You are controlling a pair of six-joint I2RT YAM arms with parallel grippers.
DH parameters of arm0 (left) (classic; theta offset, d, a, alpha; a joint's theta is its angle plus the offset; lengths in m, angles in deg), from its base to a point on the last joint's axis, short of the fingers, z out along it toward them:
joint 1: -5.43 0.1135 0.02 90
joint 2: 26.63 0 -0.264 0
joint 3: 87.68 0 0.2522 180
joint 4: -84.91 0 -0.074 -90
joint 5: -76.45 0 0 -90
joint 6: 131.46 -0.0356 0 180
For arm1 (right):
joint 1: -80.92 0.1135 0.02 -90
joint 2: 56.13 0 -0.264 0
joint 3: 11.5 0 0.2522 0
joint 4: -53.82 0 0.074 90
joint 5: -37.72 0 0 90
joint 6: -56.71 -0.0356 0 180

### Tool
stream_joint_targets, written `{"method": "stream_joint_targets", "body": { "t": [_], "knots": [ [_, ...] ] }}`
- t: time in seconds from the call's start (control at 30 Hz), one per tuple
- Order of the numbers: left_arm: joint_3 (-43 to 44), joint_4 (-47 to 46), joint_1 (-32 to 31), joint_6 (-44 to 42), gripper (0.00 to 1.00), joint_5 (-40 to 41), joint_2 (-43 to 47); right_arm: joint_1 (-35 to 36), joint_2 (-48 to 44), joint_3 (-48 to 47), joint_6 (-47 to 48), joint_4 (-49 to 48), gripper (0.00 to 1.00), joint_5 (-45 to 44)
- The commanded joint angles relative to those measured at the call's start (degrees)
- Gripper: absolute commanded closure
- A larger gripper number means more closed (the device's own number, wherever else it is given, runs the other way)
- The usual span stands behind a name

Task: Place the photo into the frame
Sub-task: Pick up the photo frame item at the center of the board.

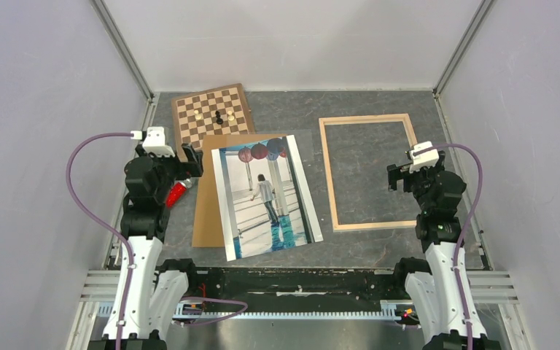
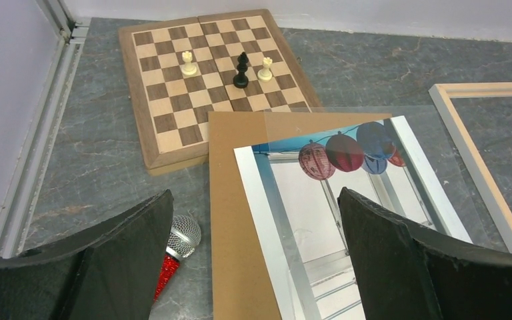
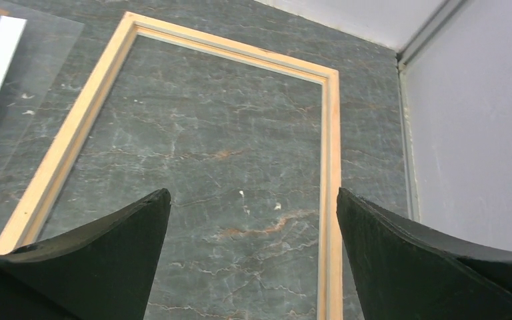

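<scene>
The photo [image 1: 266,193] lies face up at the table's middle, tilted, on a brown backing board [image 1: 205,211]. In the left wrist view the photo [image 2: 320,200] shows its red lanterns, and a clear sheet [image 2: 417,113] seems to lie over it. The frame [image 1: 327,175] of light wooden bars lies flat to the right, with only table inside it. My left gripper [image 1: 186,171] hovers open over the board's left edge [image 2: 255,197]. My right gripper [image 1: 396,179] hangs open over the frame's right side [image 3: 253,195], the frame's right bar [image 3: 330,167] near its right finger.
A wooden chessboard [image 1: 189,124] with three pieces stands at the back left, touching the board's far corner. A red microphone [image 1: 176,194] with a silver head [image 2: 185,235] lies left of the board, under my left gripper. Enclosure walls close in on the left, back and right.
</scene>
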Motion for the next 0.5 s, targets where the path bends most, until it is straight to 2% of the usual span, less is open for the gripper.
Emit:
{"method": "stream_joint_targets", "body": {
  "t": [0.0,0.13,0.27,0.47],
  "knots": [
    [1.34,-0.04,0.33,-1.94,0.0,-3.82,0.23,0.03,1.43,-3.87,0.24,-0.08,0.02,6.28],
    [0.42,-0.82,0.36,-1.86,0.0,-8.25,-1.26,3.6,6.03,-6.33,0.44,1.76,0.02,9.15],
    [-0.36,-1.61,0.35,-1.68,0.0,-9.25,-2.78,13.09,11.53,-9.0,1.4,1.61,0.02,5.02],
    [-3.4,-4.69,0.31,-1.57,0.0,-11.61,-4.13,24.56,20.94,-10.58,-2.33,-5.4,0.02,3.1]
  ]
}}
